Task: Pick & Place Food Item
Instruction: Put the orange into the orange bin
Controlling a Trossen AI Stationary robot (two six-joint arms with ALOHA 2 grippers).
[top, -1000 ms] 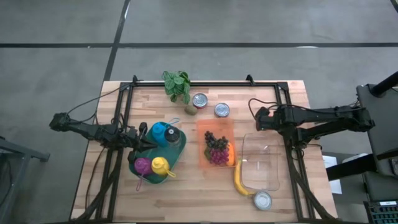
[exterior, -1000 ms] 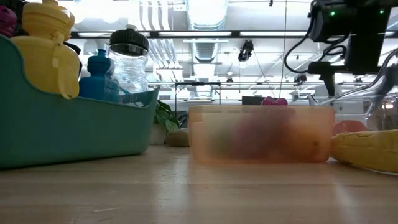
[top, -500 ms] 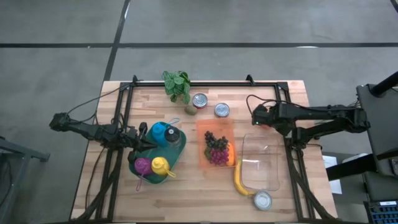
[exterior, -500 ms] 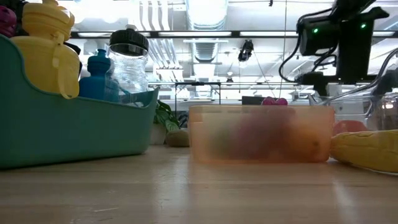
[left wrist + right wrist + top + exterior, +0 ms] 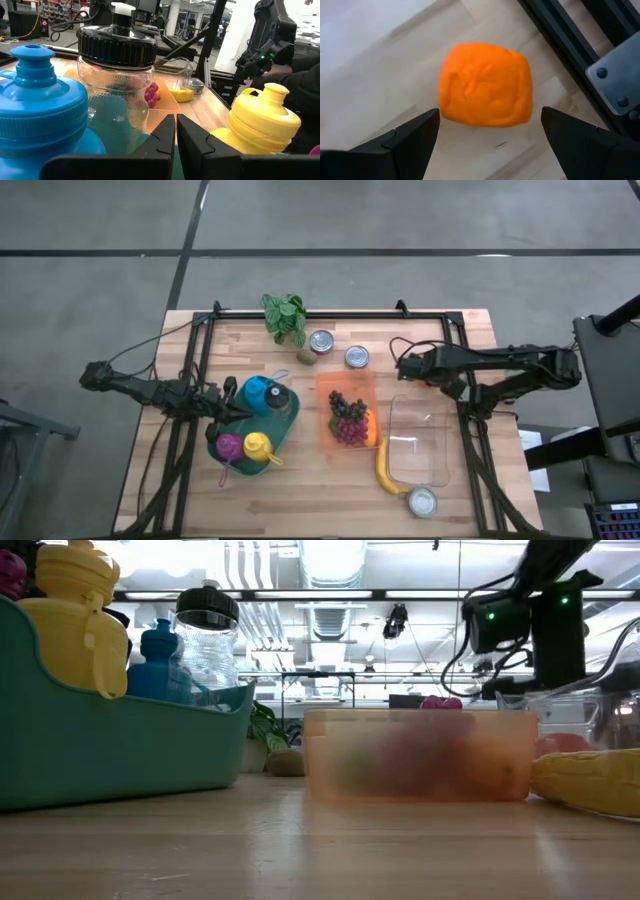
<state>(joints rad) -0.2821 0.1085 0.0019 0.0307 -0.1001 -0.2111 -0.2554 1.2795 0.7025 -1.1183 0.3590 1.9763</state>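
Note:
A lumpy orange food item (image 5: 485, 85) lies on the wooden table near its far right part, beside a black rail. My right gripper (image 5: 490, 117) hovers above it, pointing steeply down, open, with one finger on either side of it and touching nothing. In the high view the gripper (image 5: 402, 366) covers the item. My left gripper (image 5: 176, 135) is shut and level over the teal bin (image 5: 232, 462), between the bottles, holding nothing.
An orange tray of grapes (image 5: 347, 416), a clear container (image 5: 420, 442) and a banana (image 5: 384, 470) lie near the right gripper. Two cans (image 5: 321, 341) (image 5: 356, 357), a plant (image 5: 285, 317) and a third can (image 5: 422, 502) stand around. The black frame rail (image 5: 560, 35) runs close to the orange item.
My right gripper has moved toward the table's left edge and downward, tipping a little less steeply down over the orange item. Its fingers have stayed open.

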